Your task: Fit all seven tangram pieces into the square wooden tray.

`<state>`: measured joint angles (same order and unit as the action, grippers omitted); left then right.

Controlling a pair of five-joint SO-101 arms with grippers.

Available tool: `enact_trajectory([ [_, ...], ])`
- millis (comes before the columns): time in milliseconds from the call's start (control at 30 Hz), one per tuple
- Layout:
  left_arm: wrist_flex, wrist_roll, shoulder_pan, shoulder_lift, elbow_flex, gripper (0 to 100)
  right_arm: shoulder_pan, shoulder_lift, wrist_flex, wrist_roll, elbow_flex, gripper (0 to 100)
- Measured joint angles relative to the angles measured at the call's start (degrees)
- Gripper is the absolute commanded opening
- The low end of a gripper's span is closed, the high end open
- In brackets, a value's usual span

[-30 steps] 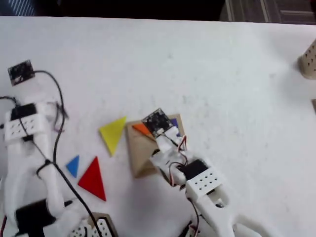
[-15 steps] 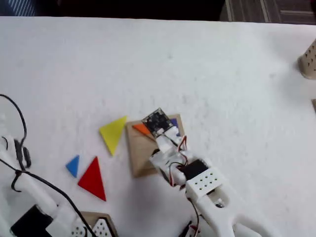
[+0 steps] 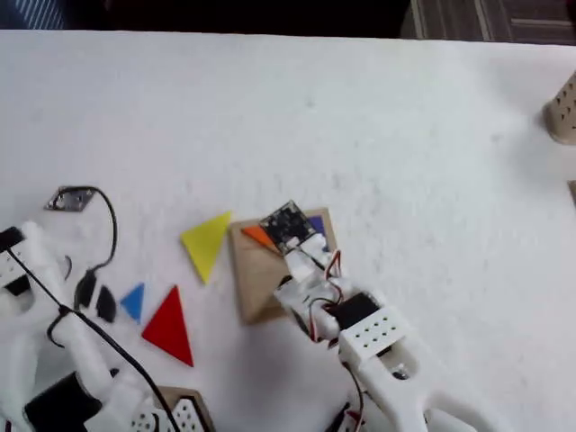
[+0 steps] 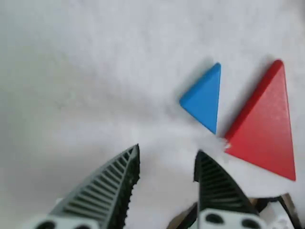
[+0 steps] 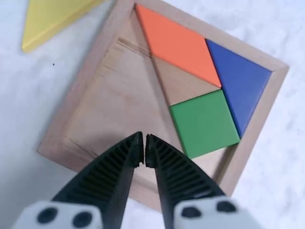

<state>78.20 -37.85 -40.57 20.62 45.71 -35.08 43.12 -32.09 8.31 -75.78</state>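
Sitting in grained wooden tray (image 5: pixel 119 95): orange parallelogram (image 5: pixel 178 45), blue triangle (image 5: pixel 240 81), green square (image 5: pixel 204 123)

We can read no text, number, label or sign on anything here. The wooden tray (image 5: pixel 101 47) shows us bare wood, and the tangram pieces (image 5: pixel 178 45) show plain, unmarked colour faces.
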Motion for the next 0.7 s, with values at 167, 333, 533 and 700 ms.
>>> enact_trajectory([
  [167, -1.8, 9.8, 2.5, 0.0, 0.9, 15, 0.0, 0.0, 0.0, 0.0, 0.0, 1.8],
  [333, -3.3, 11.7, 3.7, 0.0, 4.0, 15, 0.0, 0.0, 0.0, 0.0, 0.0, 1.8],
  [533, -16.7, 10.6, 3.9, 0.1, 9.0, 15, 0.0, 0.0, 0.0, 0.0, 0.0, 1.8],
  [700, -25.1, 8.7, 4.0, 1.3, 12.7, 24, 0.0, 0.0, 0.0, 0.0, 0.0, 1.8],
])
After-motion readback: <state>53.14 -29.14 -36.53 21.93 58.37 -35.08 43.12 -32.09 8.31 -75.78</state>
